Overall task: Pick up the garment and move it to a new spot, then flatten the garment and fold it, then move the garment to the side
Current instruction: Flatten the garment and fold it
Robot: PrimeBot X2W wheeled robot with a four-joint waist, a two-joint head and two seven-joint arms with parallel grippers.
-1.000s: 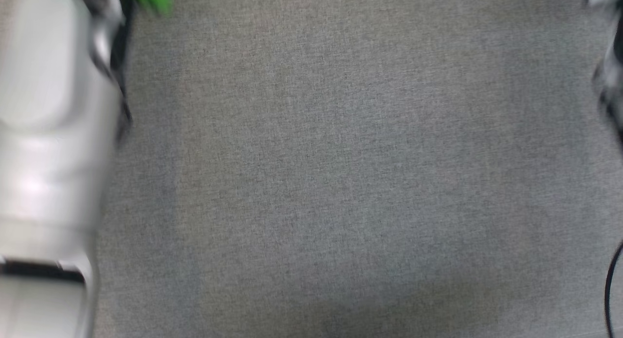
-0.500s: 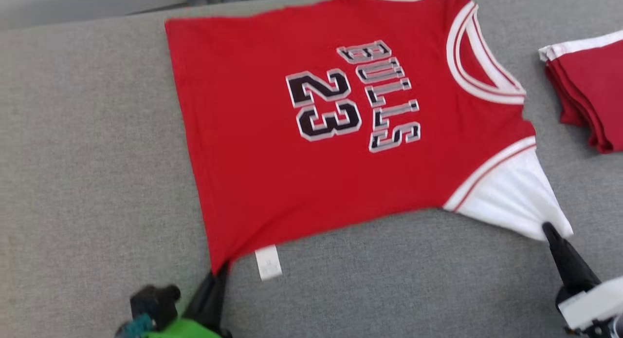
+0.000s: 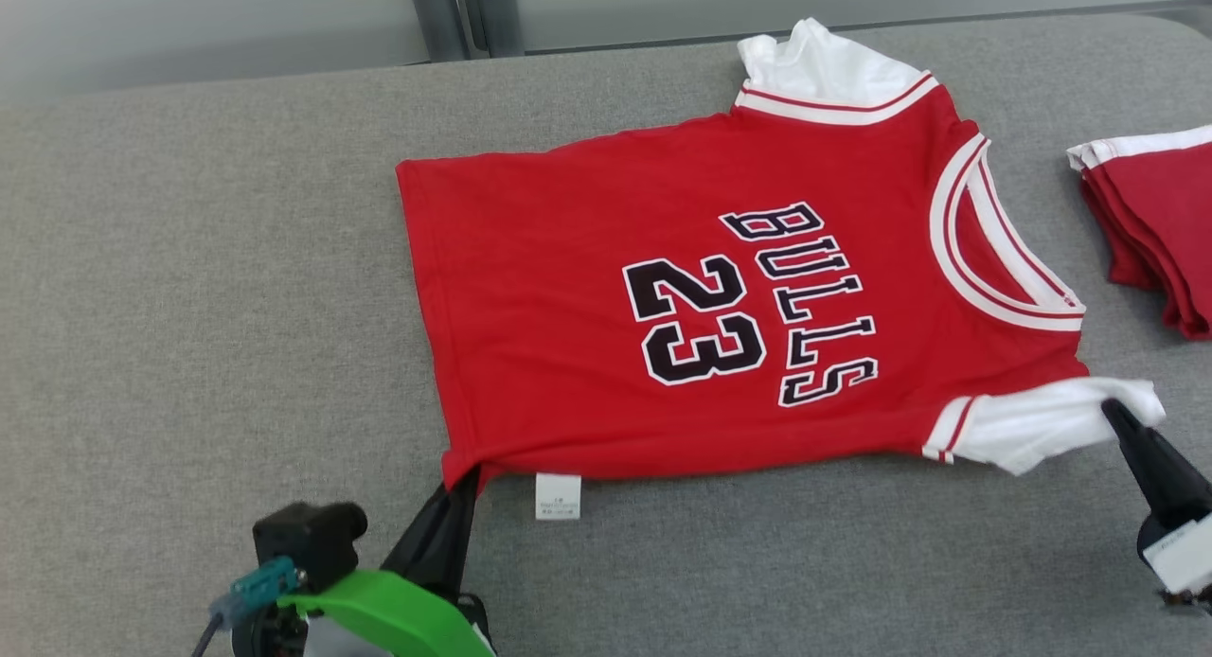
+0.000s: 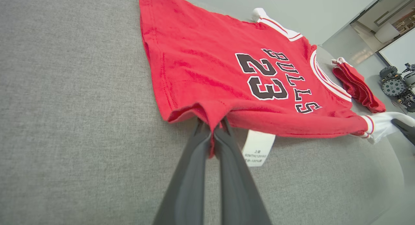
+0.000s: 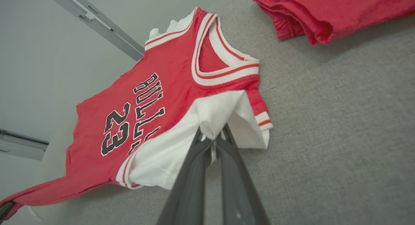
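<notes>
The garment [image 3: 606, 288] is a red jersey with white sleeves and "BULLS 23" in black, spread face up on the grey table [image 3: 189, 259]. My left gripper [image 3: 466, 474] is shut on its near hem corner, and the left wrist view shows red cloth pinched between the fingers [image 4: 212, 127]. My right gripper [image 3: 1115, 413] is shut on the near white sleeve [image 3: 1042, 428]; in the right wrist view the sleeve [image 5: 181, 144] bunches at the fingertips [image 5: 212, 139]. A white care label [image 3: 557, 496] hangs from the near side edge.
A folded stack of red clothes [image 3: 1155, 221] lies at the right edge of the table, close to the jersey's neckline. Grey cloth surface stretches bare to the left and front. A wall and metal frame [image 3: 454, 13] run behind the table.
The head camera has swung from bare grey cloth to the jersey. Since half a second ago the jersey sits lower and further right in view, and the near sleeve looks more bunched.
</notes>
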